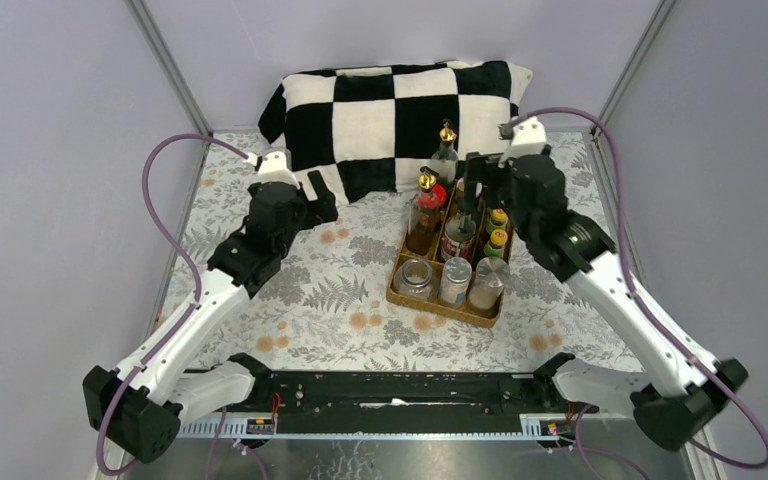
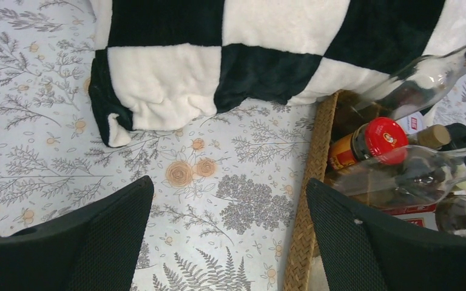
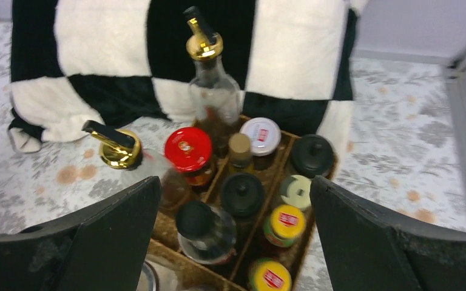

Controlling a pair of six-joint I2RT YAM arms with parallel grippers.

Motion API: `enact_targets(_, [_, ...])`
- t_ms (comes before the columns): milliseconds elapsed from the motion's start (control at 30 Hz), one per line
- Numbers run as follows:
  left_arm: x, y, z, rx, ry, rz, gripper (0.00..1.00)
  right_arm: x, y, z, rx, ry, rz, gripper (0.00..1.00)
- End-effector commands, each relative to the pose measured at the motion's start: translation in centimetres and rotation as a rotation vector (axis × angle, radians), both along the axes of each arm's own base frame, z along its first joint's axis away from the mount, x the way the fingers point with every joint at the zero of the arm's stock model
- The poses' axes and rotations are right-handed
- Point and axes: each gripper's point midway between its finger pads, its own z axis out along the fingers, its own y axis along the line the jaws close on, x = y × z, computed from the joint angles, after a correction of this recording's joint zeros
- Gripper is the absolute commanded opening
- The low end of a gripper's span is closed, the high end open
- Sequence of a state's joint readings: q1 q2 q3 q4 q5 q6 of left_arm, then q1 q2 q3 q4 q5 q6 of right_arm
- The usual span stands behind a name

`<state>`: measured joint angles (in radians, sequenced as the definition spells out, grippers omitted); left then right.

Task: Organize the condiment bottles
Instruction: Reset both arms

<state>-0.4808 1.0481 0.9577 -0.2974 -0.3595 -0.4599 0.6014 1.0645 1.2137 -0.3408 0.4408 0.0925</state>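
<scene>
The condiment bottles stand in a brown wicker tray right of centre. Two tall gold-topped bottles rise at its back left, with a red-capped bottle between them. Yellow-capped jars stand on the right, short clear jars at the front. In the right wrist view I see gold tops, a red cap, black caps and yellow caps. My right gripper is open above the tray, holding nothing. My left gripper is open over the cloth, left of the tray's rim.
A black-and-white checked cushion lies at the back, against the tray's far side. A floral cloth covers the table. Grey walls and metal posts close in the back and sides.
</scene>
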Motion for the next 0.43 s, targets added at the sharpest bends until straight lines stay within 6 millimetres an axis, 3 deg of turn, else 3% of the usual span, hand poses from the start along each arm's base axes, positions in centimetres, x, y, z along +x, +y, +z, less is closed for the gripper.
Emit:
enact_targets(0, [0.5, -0.6, 1.8, -0.021, -0.067, -0.049, 0.99, 1.0, 3.1, -0.3, 0.088, 0.047, 0.140, 1.00])
enact_targets(167, [0.4, -0.5, 2.0, -0.013, -0.065, -0.051, 0.99, -0.8, 1.5, -3.1, 0.069, 0.092, 0.102, 1.00])
enact_targets(400, [0.4, -0.3, 1.8, 0.005, -0.058, -0.045, 0.99, -1.4, 0.7, -2.8, 0.076, 0.076, 0.085, 1.00])
